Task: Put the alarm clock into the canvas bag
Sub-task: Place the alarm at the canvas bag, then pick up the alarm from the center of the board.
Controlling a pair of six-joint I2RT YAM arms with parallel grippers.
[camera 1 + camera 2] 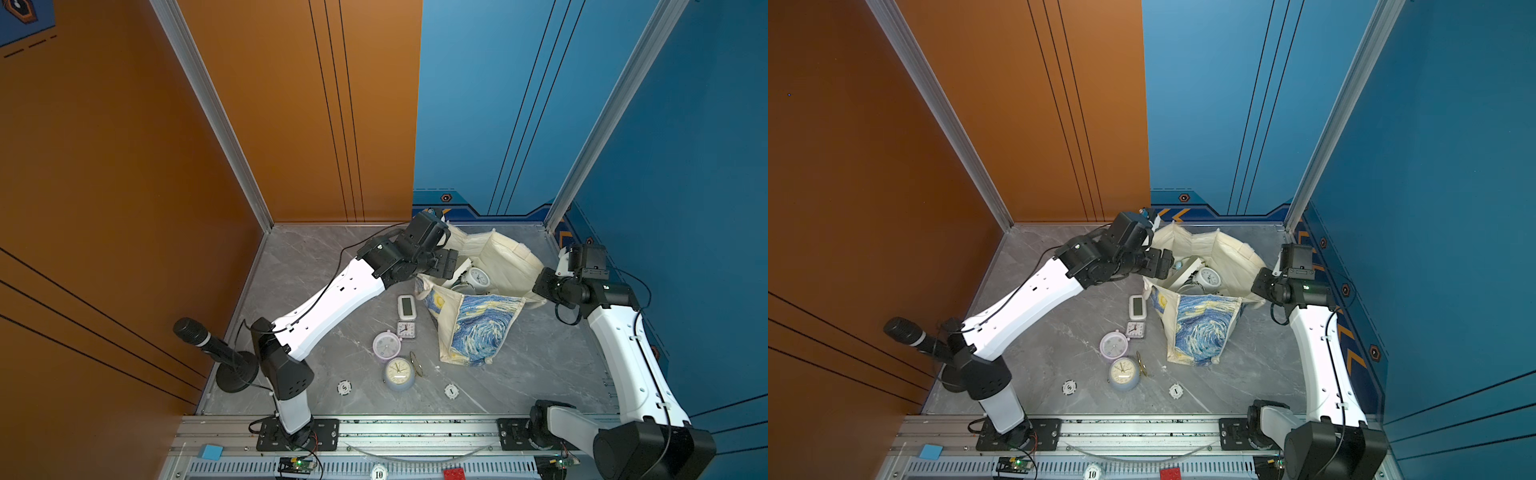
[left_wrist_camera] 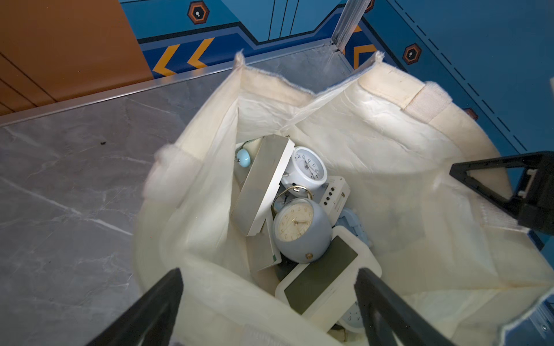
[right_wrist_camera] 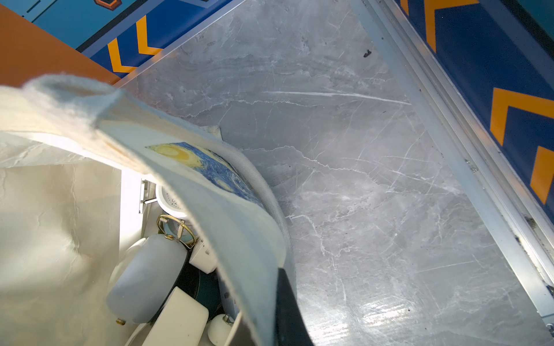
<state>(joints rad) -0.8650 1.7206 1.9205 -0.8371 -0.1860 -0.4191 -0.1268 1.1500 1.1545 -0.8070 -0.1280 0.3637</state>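
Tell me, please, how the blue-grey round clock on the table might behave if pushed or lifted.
The blue-grey round clock has a rounded body, so a push would probably rock or roll it. Its smooth curved sides look slippery for a flat grip. It seems rigid, yet its face cover might crack if dropped.

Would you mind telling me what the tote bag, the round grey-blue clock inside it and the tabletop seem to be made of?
Canvas bag: matt woven cloth, likely cotton; fuzzy frayed rim, soft creases.
Grey-blue clock: probably smooth matt plastic, with brass-coloured metal handle and foot.
Tabletop: grey, white-veined, marble-look, semi-glossy with glare; real stone or laminate, I cannot tell.
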